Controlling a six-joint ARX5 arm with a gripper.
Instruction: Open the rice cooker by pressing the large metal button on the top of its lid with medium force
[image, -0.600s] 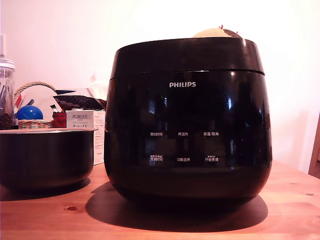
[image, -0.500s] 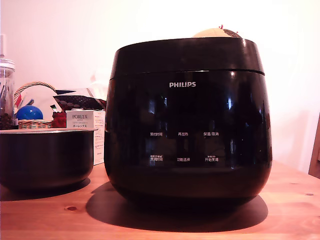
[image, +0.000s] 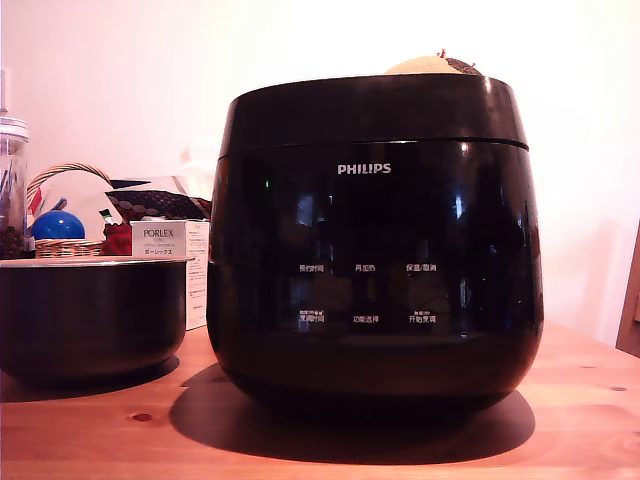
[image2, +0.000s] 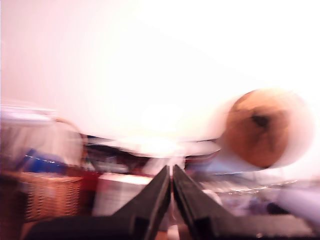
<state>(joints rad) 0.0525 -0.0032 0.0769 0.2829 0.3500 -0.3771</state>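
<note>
Glossy black and filling the centre of the exterior view, the rice cooker (image: 375, 245) sits on a wooden table (image: 580, 400) with its lid (image: 375, 110) closed, the thin seam unbroken beneath it. The metal button on top cannot be seen from this low angle. In the blurred wrist view the gripper (image2: 172, 185) points away from the camera, its two dark fingers (image2: 150, 200) pressed almost together with only a sliver of light between them, holding nothing. Neither the cooker nor its button shows ahead of the fingertips there, only a basket (image2: 47, 200) and a round brown shape (image2: 262, 127), so which way the button lies from the tips cannot be told. Against the exterior frames of half a second earlier, the cooker sits a shade towards the frame's left, with a new glint on its upper left front.
</note>
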